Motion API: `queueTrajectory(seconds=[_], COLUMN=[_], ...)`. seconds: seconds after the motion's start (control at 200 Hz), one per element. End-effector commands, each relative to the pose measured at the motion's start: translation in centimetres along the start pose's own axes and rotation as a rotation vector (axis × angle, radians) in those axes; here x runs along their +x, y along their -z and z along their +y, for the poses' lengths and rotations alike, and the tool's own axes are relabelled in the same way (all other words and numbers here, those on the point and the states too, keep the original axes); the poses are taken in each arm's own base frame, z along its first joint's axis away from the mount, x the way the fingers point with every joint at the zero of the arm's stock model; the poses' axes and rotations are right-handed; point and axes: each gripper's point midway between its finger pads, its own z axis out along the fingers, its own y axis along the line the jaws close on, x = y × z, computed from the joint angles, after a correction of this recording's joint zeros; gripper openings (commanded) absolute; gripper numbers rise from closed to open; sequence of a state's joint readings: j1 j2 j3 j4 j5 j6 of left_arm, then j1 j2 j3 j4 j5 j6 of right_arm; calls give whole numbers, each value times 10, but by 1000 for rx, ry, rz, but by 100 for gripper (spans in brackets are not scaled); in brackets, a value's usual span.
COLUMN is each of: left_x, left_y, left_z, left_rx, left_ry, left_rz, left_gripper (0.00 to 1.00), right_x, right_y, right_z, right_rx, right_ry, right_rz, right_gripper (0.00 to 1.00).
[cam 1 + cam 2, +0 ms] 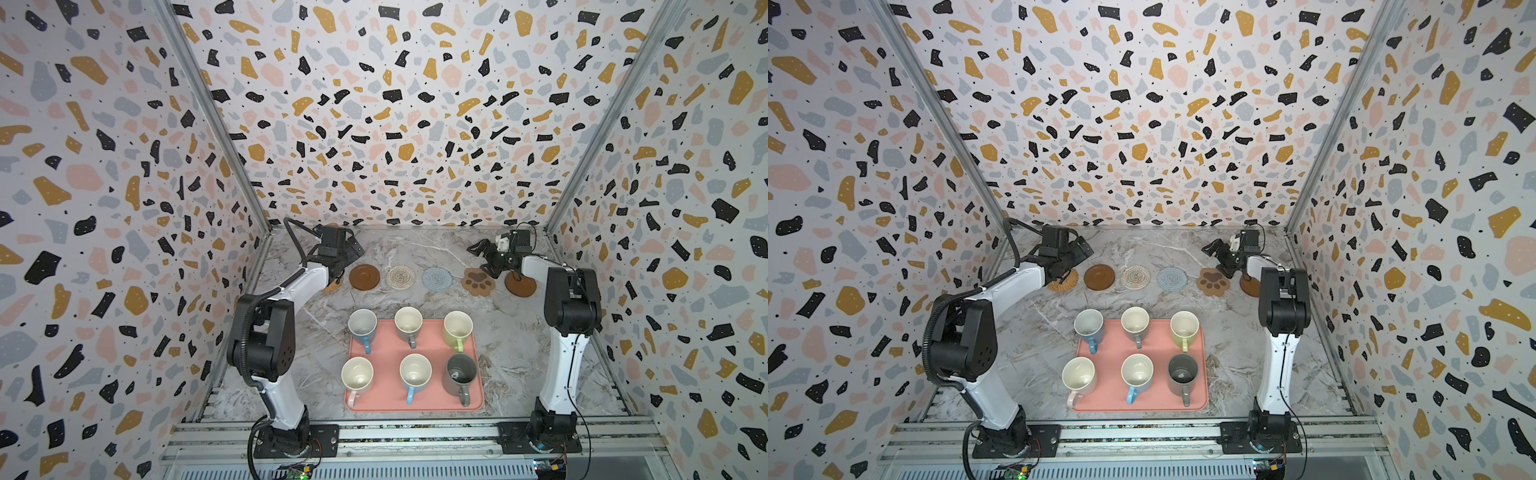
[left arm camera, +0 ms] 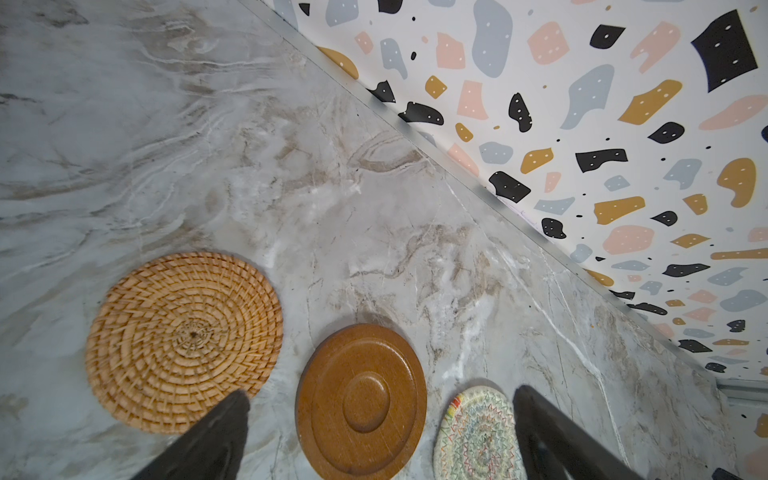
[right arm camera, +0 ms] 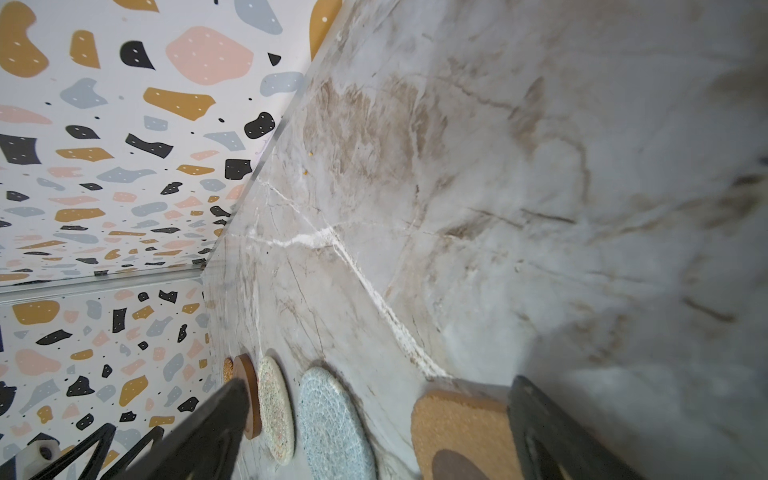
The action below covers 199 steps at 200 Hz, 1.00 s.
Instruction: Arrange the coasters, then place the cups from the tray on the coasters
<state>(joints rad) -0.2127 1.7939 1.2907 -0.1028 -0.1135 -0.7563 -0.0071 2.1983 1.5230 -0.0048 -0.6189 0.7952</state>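
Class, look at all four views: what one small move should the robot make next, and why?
Probably draw the left claw back from the coasters toward the blue cup at the tray's far-left corner. The six coasters already lie spaced in a row, all cups sit on the tray, and both it and the right claw are open and empty.

Flat in far row, left to right: orange-tan woven coaster, dark brown disc, beige woven coaster, light-blue woven coaster, tan paw coaster, second brown disc. Nearer, salmon-pink tray carries upright blue mug, grey mug, green mug; front: pink mug, light-blue mug, dark grey mug
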Motion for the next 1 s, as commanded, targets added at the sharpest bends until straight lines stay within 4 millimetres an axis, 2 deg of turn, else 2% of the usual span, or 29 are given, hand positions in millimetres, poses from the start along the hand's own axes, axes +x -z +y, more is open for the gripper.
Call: queueTrajectory(seconds=[0.0,0.23,0.35,0.556,0.766,0.881,0.991], left_x=[-7,-6,-7,-9,-10,-8,-9], left_y=[7,6,6,6,4,4,4], left_z=[-8,-7,-8,-11,-12,-13,-13], left_rx=[23,22,24,31,35,37,40], left_ry=[-1,-1,-1,-1,-1,0,-2], left_rz=[-24,-24,-24,-29,-26,-22,-22], left_gripper=[100,99,100,100,100,100,100], right_x=[15,16,11,-7,-26,-38,-46], right_y=[9,9,10,18,39,56,75], right_z=[0,-1,5,29,50,44,21], right_rx=[34,35,21,-13,-38,-6,72], right_ry=[-24,-26,-23,17,72,85,87], right_rz=[40,39,24,-12,-63,-95,-116], right_gripper=[99,99,99,99,99,99,99])
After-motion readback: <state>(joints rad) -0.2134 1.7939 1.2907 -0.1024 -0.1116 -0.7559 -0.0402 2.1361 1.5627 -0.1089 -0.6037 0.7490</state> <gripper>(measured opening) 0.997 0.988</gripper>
